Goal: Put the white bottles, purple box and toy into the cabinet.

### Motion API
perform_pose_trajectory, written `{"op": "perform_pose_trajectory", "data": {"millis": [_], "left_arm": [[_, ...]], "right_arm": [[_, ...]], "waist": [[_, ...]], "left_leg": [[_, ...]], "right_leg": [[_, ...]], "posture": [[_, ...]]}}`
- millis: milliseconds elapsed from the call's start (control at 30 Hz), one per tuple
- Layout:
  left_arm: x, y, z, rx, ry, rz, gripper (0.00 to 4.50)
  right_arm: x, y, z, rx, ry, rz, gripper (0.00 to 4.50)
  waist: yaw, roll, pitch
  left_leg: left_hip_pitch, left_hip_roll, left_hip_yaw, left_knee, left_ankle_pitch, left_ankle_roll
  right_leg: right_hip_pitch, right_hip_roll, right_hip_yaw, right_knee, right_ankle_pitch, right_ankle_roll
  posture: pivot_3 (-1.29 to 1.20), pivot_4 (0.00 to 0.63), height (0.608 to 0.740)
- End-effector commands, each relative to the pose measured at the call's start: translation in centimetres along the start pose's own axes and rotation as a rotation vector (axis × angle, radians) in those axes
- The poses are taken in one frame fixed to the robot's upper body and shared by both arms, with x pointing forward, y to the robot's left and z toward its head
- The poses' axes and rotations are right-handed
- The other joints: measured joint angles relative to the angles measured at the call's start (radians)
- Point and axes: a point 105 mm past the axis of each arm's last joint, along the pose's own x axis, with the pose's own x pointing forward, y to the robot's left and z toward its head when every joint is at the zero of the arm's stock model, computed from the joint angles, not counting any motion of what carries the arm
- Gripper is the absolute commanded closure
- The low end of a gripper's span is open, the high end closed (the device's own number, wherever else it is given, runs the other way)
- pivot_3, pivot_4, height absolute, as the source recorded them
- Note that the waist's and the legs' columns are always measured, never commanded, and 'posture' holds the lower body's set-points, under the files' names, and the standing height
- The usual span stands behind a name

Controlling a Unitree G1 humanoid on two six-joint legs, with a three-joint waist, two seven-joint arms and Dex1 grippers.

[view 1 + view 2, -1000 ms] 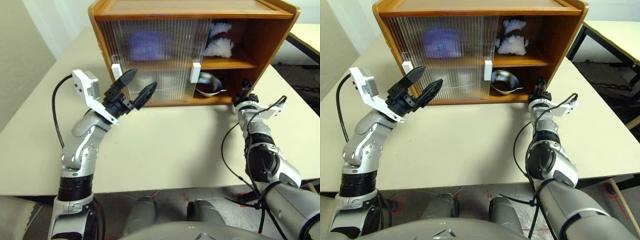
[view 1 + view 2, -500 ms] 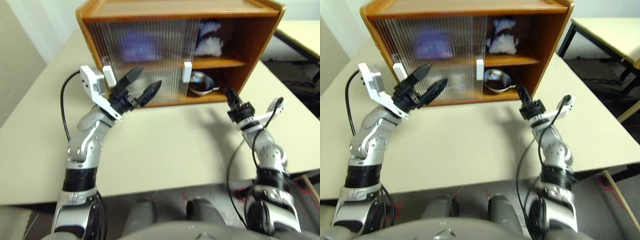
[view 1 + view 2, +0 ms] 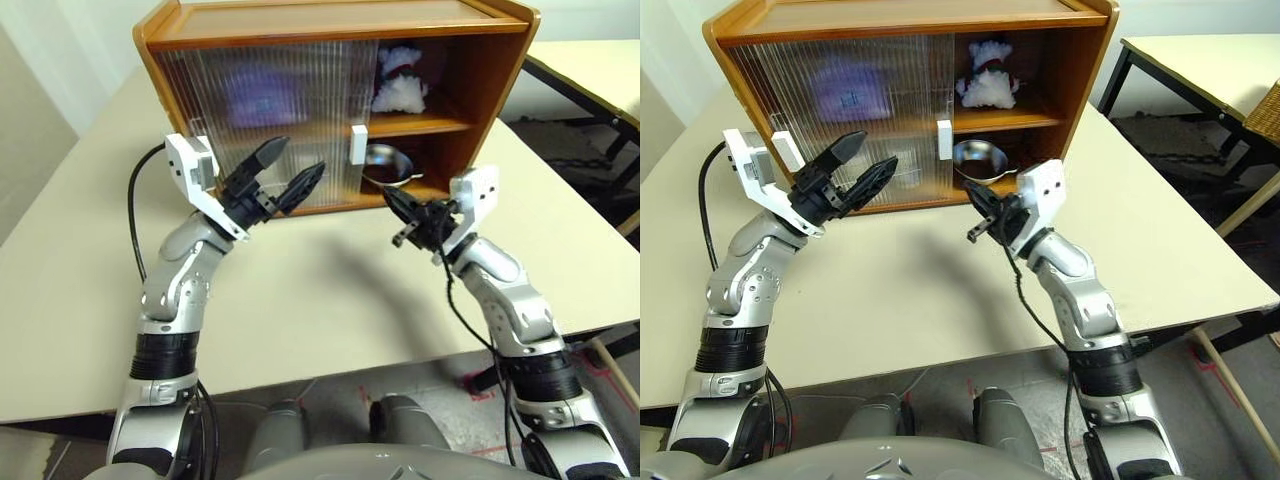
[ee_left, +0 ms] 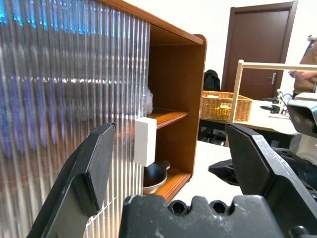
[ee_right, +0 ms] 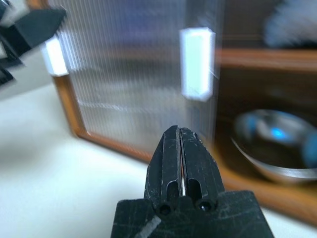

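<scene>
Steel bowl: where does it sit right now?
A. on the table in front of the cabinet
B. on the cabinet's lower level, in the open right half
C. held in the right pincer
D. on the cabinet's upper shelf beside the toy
B. The steel bowl rests on the lower level of the cabinet, below the shelf holding the toy.

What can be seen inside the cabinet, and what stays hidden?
Inside the cabinet: the toy on the shelf, a steel bowl below. The purple box blurs through the ribbed doors; anything else behind them is unclear.
</scene>
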Motion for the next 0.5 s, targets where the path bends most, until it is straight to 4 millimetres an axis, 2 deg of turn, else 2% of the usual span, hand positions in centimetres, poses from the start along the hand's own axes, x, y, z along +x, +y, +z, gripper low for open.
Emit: {"op": "perform_pose_trajectory", "data": {"millis": [33,233,500], "left_arm": [[-0.2,-0.1,0.1,0.021,0.006,0.004,0.0],[-0.5,-0.1,0.2,0.027,0.005,0.022,0.0],[-0.9,-0.1,0.5,0.044,0.004,0.04,0.0]], "right_arm": [[1.8,1.0,0.5,-0.039,-0.03,0.002,4.45],[4.3,1.5,0.1,-0.075,-0.038,-0.011,4.45],[6.3,-0.2,-0.4,-0.115,-0.058,-0.192,4.45]], "waist": [[0.002,-0.001,-0.001],[0.009,-0.003,-0.002],[0.029,-0.003,-0.002]], "left_leg": [[0.0,0.0,0.0,0.0,0.0,0.0],[0.0,0.0,0.0,0.0,0.0,0.0],[-0.001,0.0,0.0,-0.001,0.0,-0.001]], "right_leg": [[0.0,0.0,0.0,0.0,0.0,0.0],[0.001,-0.001,0.0,0.0,0.0,-0.001],[0.0,-0.001,-0.001,0.0,0.001,-0.003]], "posture": [[0.1,0.0,0.74],[0.14,0.0,0.74],[0.17,0.0,0.74]]}}
